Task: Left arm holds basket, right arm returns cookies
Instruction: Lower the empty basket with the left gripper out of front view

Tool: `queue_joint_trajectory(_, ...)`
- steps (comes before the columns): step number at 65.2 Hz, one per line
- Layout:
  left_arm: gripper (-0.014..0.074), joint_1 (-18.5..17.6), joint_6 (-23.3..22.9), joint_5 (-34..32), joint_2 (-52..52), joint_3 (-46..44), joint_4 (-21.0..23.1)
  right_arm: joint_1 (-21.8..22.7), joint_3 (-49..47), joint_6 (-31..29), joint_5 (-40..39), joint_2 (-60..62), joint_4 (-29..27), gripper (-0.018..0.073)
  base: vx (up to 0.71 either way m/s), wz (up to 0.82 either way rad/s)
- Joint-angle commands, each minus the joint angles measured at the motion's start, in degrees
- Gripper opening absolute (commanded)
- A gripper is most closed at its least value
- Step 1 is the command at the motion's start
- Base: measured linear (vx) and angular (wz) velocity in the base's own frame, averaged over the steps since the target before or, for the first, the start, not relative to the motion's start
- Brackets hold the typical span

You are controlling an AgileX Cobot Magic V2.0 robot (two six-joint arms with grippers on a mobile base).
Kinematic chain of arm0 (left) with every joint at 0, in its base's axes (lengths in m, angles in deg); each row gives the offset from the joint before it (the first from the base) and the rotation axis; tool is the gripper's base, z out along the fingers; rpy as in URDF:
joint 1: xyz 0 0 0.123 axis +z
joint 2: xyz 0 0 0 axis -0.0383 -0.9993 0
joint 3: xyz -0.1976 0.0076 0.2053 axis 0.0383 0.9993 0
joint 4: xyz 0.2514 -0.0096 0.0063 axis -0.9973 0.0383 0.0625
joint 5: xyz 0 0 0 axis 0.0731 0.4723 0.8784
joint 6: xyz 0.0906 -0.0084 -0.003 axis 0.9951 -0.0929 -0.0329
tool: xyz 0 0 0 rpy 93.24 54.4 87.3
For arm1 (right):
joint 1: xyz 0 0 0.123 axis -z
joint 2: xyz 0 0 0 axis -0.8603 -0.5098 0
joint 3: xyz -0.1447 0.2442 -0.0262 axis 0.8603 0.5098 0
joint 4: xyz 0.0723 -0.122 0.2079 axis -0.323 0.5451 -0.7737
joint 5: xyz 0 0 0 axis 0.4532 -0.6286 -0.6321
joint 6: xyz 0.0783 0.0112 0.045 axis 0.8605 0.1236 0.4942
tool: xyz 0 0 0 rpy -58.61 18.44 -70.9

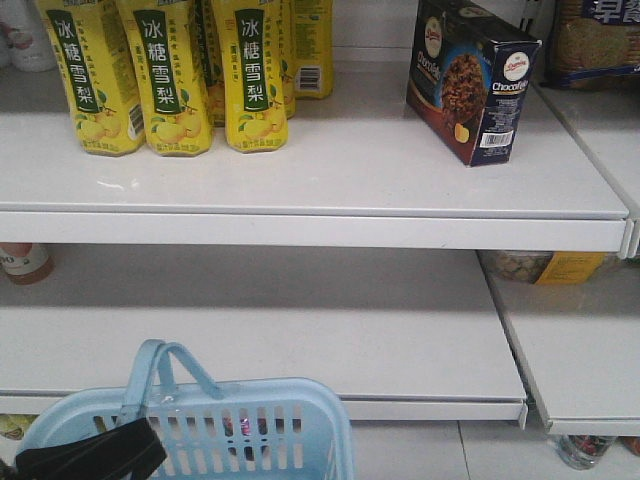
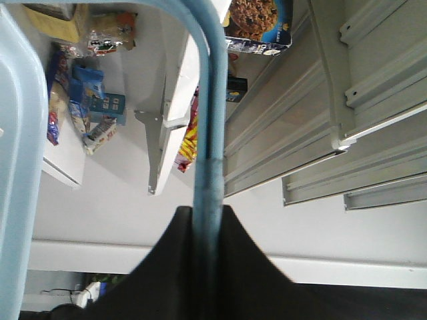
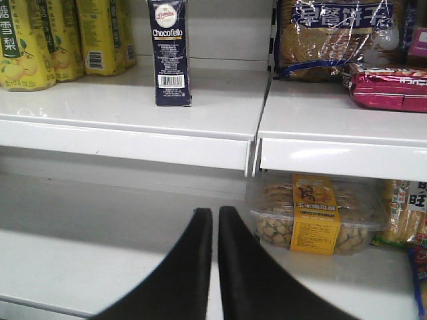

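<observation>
The Chocofello cookie box (image 1: 470, 82) stands upright on the upper white shelf (image 1: 330, 175), toward that shelf's right end, turned so one corner faces outward. Nothing grips it. To the box's left along the same shelf stands a group of yellow pear-drink bottles (image 1: 170, 75), well apart from it. To the box's right, on the neighbouring shelf section, lies a clear bag of round biscuits with blue lettering (image 1: 597, 40).

Below the box, the next white shelf is bare across its middle. Lower again, at the bottom edge of the front view, the light blue basket (image 1: 255, 432) hangs with one hoop handle (image 1: 160, 375) raised, and the left gripper (image 1: 95, 452) is at its left rim. The left wrist view shows the dark fingers (image 2: 160, 267) closed around the handle bar (image 2: 212, 160), with shelf brackets and packaged goods beyond it.

The right wrist view looks at the box from lower down and shows its narrow side with the white barcode (image 3: 170, 53). The right gripper (image 3: 215, 267) sits below the box's shelf, its two black fingers nearly together with only a thin gap and nothing between them. This view also shows a clear tub of snacks with an orange label (image 3: 313, 213) on the lower shelf and a red packet (image 3: 393, 87) to the box's right.
</observation>
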Motion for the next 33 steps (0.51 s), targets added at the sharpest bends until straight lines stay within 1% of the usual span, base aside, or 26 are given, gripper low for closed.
queue_joint_trajectory(1, 0.0, 1.3, 3.6, -2.0, 4.1, -0.3, 1.0, 0.2, -1.2, -0.1, -4.0, -1.0, 0.4, -0.0011, 0.0, 0.0)
queue_joint_trajectory(14, 0.0, 6.1, 12.8, 5.5, 12.2, 0.1, 1.0, 0.2, -1.2, -0.1, -4.0, -1.0, 0.4, -0.0011, 0.0, 0.0)
queue_joint_trajectory(23, 0.0, 9.5, 17.3, 9.9, 16.1, 0.1, 1.0, 0.2, -1.2, -0.1, -4.0, -1.0, 0.4, -0.0011, 0.0, 0.0)
queue_joint_trajectory(33, 0.0, 13.8, 21.1, 13.9, 19.0, 0.1, 0.9, 0.2, -1.2, -0.1, -4.0, -1.0, 0.4, -0.0011, 0.0, 0.0)
